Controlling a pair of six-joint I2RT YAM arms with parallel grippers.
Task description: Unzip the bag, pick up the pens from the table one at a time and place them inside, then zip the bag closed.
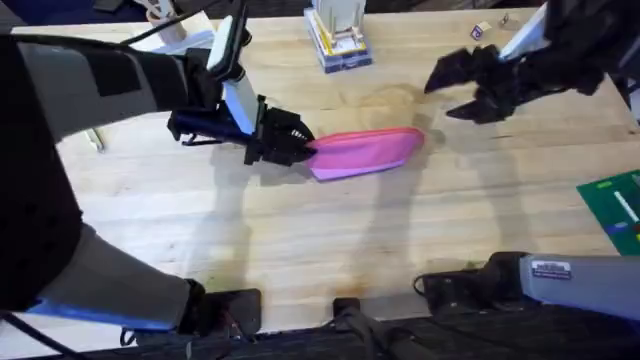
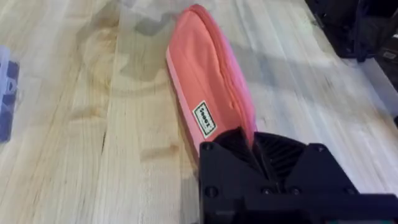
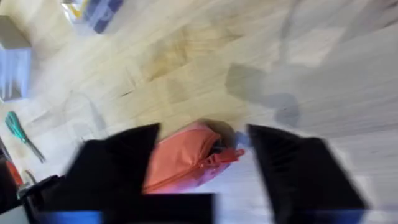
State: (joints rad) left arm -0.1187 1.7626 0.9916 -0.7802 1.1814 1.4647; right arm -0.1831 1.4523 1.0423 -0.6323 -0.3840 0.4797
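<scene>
left jaws [image 1: 300, 143]: clamped on pouch end, anchoring it
right jaws [image 1: 452, 92]: wide open, empty, above pull [image 3: 225, 156] end
pouch [image 1: 365, 152]: flat mid-surface [image 1: 300, 250], zipper looks closed

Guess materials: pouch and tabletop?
The bag: soft woven fabric, matte pink, by its stitched seam, sewn-on label and slumped shape. The table: wood, probably butcher block with a light satin finish, by the plank strips and grain.
</scene>
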